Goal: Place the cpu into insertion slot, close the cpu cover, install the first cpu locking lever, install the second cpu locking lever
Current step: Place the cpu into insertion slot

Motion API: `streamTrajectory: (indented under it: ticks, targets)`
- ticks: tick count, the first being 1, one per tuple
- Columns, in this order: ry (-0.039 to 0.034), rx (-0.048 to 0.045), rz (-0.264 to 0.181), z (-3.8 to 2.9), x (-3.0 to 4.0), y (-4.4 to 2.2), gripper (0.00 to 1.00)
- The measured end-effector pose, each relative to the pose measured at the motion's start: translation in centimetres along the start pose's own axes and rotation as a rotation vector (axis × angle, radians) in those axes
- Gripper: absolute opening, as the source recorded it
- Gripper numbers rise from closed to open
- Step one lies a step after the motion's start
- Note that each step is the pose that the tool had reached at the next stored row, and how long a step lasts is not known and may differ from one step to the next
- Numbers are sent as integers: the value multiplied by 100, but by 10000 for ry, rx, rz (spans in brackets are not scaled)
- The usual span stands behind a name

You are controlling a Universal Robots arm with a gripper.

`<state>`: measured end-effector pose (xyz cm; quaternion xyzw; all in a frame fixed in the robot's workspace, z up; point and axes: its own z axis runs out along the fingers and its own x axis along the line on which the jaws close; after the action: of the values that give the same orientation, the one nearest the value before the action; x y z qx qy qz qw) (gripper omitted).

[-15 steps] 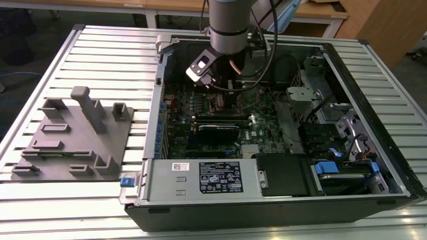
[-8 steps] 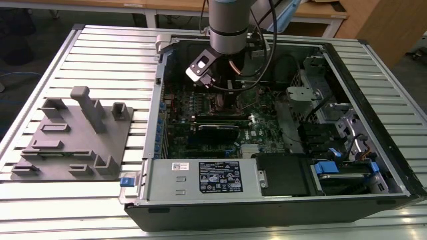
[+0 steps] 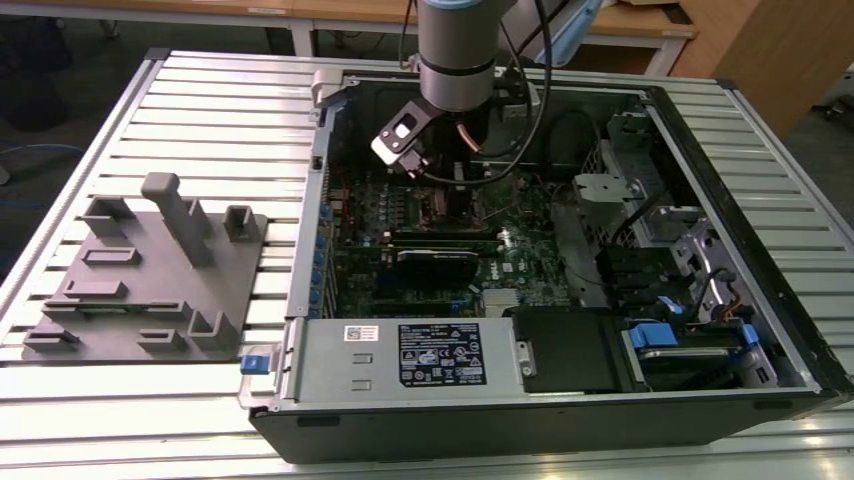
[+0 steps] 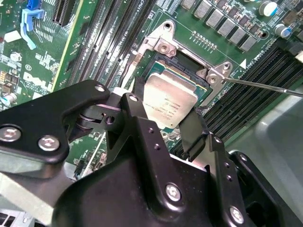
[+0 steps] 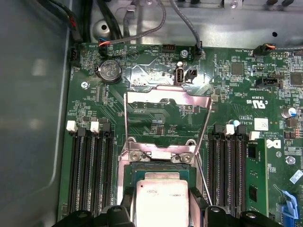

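From my station, in the exterior view, I see the arm (image 3: pixel 461 50) reaching down into an open computer case (image 3: pixel 534 420) that lies on its side on a slatted metal table (image 3: pixel 200 100). A grey plastic fixture (image 3: pixel 147 270) sits on the table on the exterior view's left, apart from the case.

In the second wrist view, the gripper (image 4: pixel 164 108) is clamped on the cpu (image 4: pixel 170 99). One black finger (image 4: pixel 138 89) presses one edge of the chip and the other finger presses the opposite edge. The silver top of the chip faces up. The cpu is directly over the insertion slot (image 4: pixel 184 71), and the dark inside of the slot and its metal rim are visible past the chip's far edge. I cannot tell whether the chip already rests in the slot or hangs just above it.

In the first wrist view, the cpu cover (image 5: pixel 137 98) stands open, tilted back from its hinge at the far side of the slot, so the green motherboard (image 5: pixel 227 71) shows through its cut-out centre. A thin locking lever (image 4: pixel 265 86) runs out from one corner of the slot and is not hooked down. Long black memory slots (image 5: pixel 90 165) run on both sides of the slot, and a round coin battery (image 5: pixel 110 70) sits on the board beyond the cover.
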<state>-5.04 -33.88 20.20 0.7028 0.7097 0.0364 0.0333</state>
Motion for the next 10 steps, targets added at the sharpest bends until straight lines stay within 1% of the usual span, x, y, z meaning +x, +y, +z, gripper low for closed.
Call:
streamTrajectory:
  ticks: [2, 7, 10]
  targets:
    - [-10, 2, 76, 1, 0, 0, 54]
    - [-10, -3, 78, 8, 0, -1, 54]
    - [-46, -8, 85, 20, -1, -4, 54]
